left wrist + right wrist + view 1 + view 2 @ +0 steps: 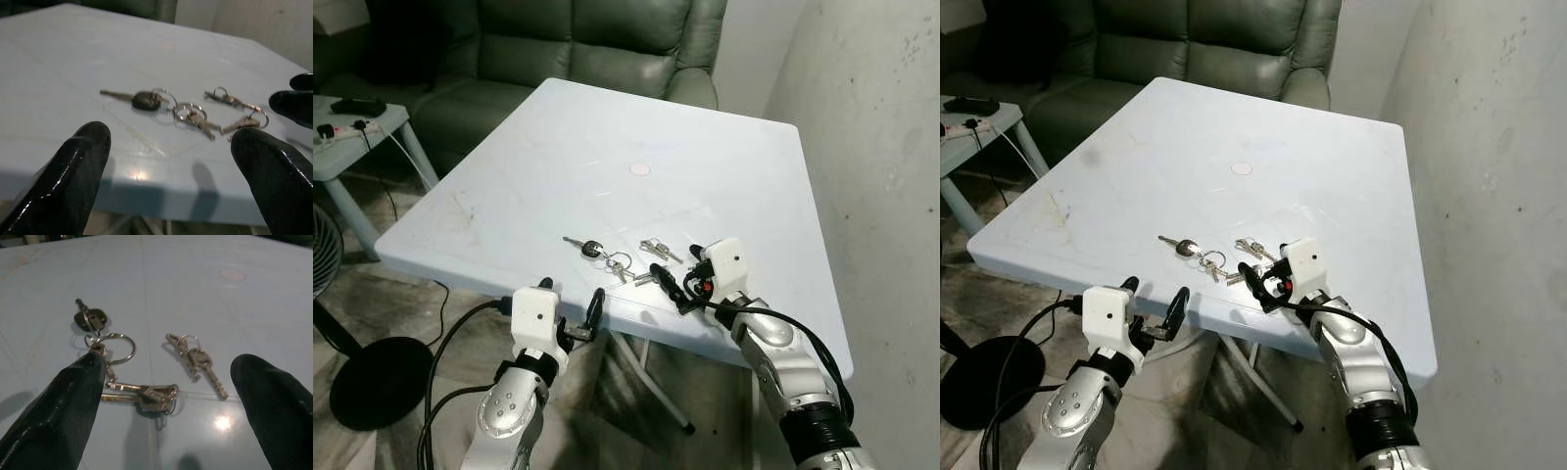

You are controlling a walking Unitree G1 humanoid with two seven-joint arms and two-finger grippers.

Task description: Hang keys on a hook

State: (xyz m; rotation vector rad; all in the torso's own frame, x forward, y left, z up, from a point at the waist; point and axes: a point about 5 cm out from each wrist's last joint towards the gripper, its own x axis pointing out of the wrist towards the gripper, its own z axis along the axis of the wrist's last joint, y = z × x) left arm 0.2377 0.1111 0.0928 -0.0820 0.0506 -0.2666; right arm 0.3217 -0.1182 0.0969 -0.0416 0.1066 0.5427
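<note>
Three bunches of keys lie close to the front edge of the pale blue table (529,176). The black-headed key (592,250) with its rings (115,346) is the leftmost. A small silver bunch (658,250) lies to its right, and another silver bunch (146,394) sits nearest the edge. My right gripper (681,272) is open just over the table edge, its fingers straddling the two silver bunches without touching them. My left gripper (571,299) is open and empty, held in front of the table edge and slightly above it, pointing at the keys (144,100).
A round pink mark (639,169) is at the table's middle. A green sofa (597,44) stands behind the table. A small side table (352,132) with a power strip and a fan base (372,382) are at the left. A rough wall (881,147) runs along the right.
</note>
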